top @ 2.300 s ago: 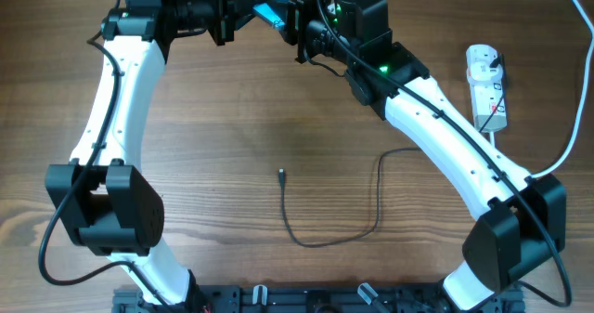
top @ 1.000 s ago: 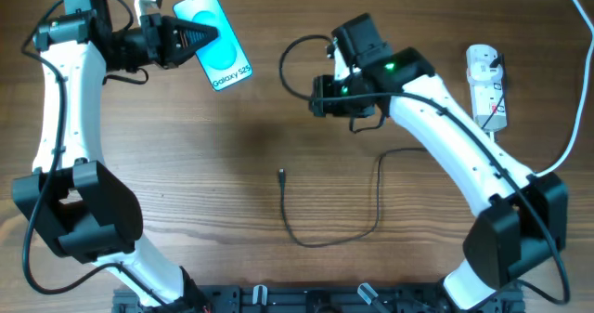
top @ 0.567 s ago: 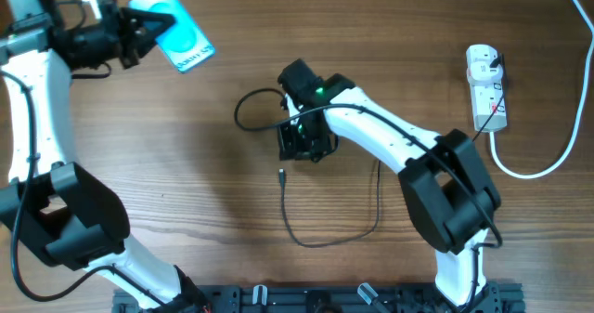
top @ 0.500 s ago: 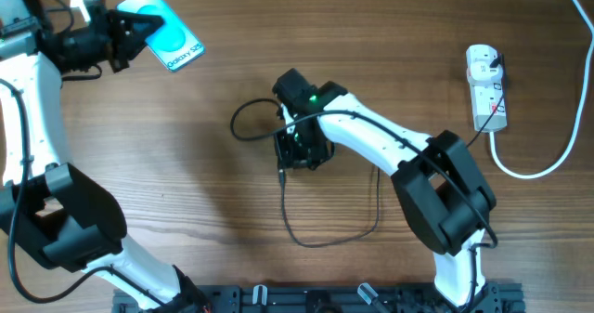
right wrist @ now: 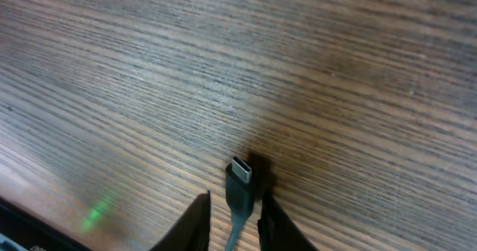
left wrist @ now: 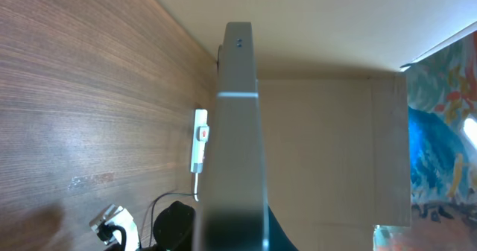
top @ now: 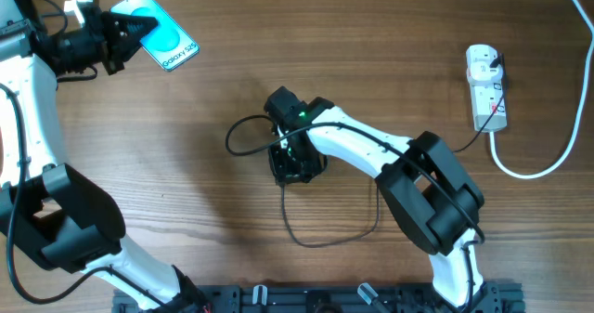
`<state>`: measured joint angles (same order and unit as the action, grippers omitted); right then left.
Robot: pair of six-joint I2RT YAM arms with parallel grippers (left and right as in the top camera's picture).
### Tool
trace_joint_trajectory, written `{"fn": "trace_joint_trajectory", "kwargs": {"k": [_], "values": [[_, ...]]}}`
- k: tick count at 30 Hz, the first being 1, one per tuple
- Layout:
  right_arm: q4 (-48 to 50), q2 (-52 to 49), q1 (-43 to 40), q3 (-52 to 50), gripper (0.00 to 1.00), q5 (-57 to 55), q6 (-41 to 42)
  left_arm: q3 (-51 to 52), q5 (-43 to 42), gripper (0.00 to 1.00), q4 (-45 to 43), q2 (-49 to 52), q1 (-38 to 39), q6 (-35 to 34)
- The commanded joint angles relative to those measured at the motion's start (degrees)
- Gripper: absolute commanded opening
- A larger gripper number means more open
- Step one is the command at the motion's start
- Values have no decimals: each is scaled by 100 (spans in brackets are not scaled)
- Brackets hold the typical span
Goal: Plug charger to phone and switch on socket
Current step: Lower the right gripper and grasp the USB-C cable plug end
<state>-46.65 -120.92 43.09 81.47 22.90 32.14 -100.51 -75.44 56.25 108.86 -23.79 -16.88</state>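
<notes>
My left gripper [top: 119, 36] is shut on the phone [top: 167, 44] and holds it above the table's far left, teal screen up. In the left wrist view the phone [left wrist: 238, 124] shows edge-on as a grey bar. The charger's connector tip [right wrist: 238, 178] lies on the wood between the fingers of my right gripper [right wrist: 234, 206], which is open with a small gap on each side. Overhead, my right gripper [top: 295, 166] hides the tip; the black cable [top: 320, 241] loops back to the socket [top: 486, 85] at the far right. The socket also shows in the left wrist view [left wrist: 200, 138].
The socket's thick white cord [top: 548, 160] curves along the right edge. A black loop of my right arm's own wiring [top: 239, 138] sticks out left of the right wrist. The right arm stretches across the table's middle.
My left arm has carried the phone from the top middle to the far left. My right arm has swung from the back down onto the table's middle, over the connector tip.
</notes>
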Motion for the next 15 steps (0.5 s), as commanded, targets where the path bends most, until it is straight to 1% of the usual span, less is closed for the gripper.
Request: {"fn": "trace_joint_trajectory", "kwargs": {"k": [1,2,4,7,8,11,15], "values": [[-70,-243,55,146,7,-310,111,-74,-157,4,11,-118,-11,-31],[-116,-240,24,243,5,-413,186,-74,-157,4,33,-118,-11,-28],[-144,-240,-74,479,5,-839,378,-74,-157,4,33,-118,-11,-31],[81,-240,-273,737,5,-2105,525,-74,-157,4,31,-118,-11,-31],[175,-243,-297,734,4,-2262,463,-74,-157,4,31,-118,-11,-31],[592,-254,-321,734,4,-2636,367,-74,-157,4,31,-118,-11,-31],[654,-542,-326,734,5,-2441,407,-74,-157,4,33,-118,-11,-31]]}}
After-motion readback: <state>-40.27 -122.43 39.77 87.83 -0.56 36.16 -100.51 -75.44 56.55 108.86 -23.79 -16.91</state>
